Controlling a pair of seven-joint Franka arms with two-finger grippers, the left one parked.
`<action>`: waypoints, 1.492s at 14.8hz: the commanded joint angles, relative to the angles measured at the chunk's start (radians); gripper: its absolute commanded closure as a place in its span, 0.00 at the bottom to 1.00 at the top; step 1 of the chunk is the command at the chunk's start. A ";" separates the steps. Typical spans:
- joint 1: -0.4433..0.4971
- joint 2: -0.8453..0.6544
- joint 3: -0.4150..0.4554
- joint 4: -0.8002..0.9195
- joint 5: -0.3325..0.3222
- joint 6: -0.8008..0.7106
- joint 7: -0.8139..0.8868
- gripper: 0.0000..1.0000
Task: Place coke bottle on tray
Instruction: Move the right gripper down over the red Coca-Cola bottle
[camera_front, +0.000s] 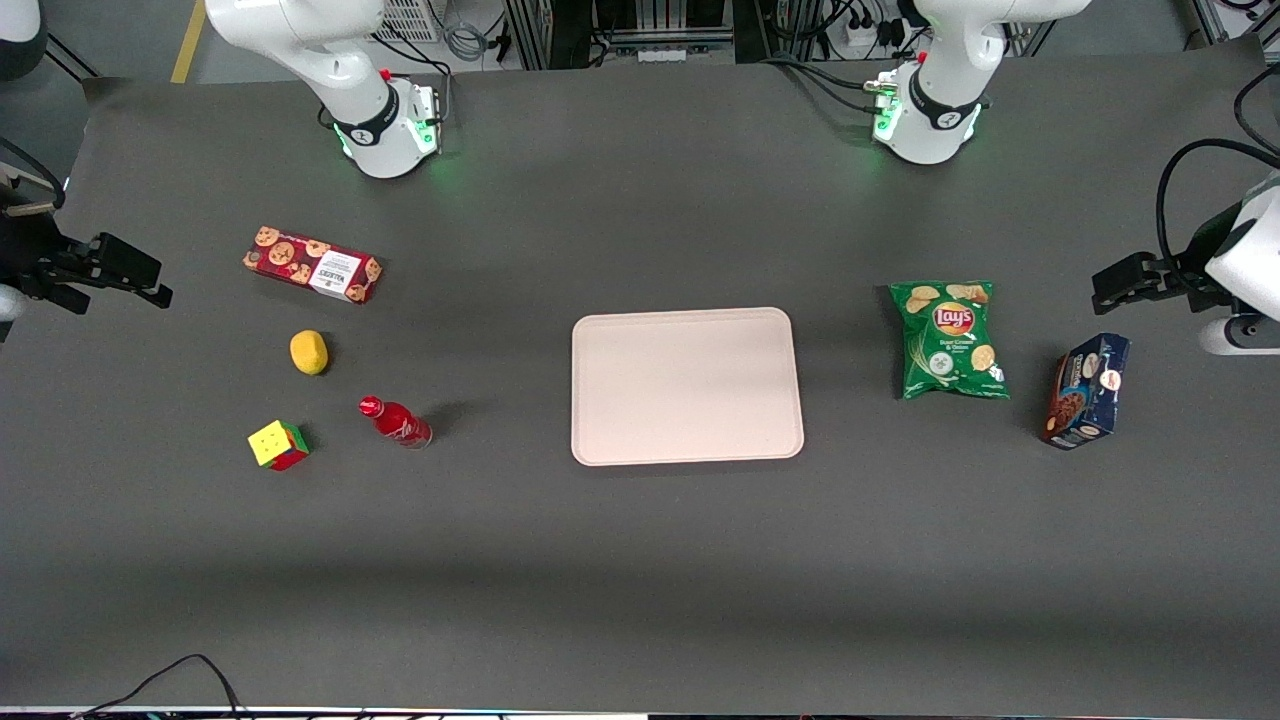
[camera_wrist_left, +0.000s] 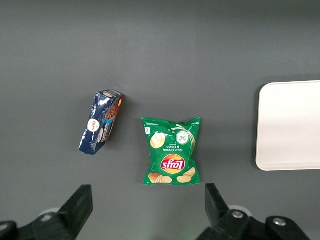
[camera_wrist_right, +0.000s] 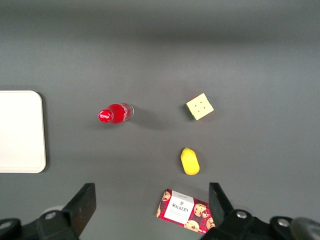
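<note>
On the dark grey worktop, the coke bottle lies on its side toward the working arm's end, well apart from the tray at the middle. With the bottle as the clock's centre and twelve pointing away from the front camera, the tray lies at about three o'clock with bare worktop between them. A colour cube sits near the bottle at about nine o'clock, a yellow lemon at about eleven, and a red cookie box farther from the camera than the lemon, at about eleven as well. None of these touches the bottle or lies between it and the tray. The end effector hangs high at the working arm's edge of the worktop, fingers spread wide and holding nothing; its wrist camera looks down on the bottle, the cube, the lemon and the tray's rim. Toward the parked arm's end lie a green chip bag and a dark blue box.
</note>
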 joint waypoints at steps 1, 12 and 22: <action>0.008 0.020 -0.002 0.035 -0.016 -0.027 -0.013 0.00; 0.024 0.114 0.063 0.038 -0.020 0.003 0.005 0.00; 0.060 0.202 0.132 -0.335 -0.054 0.516 0.115 0.00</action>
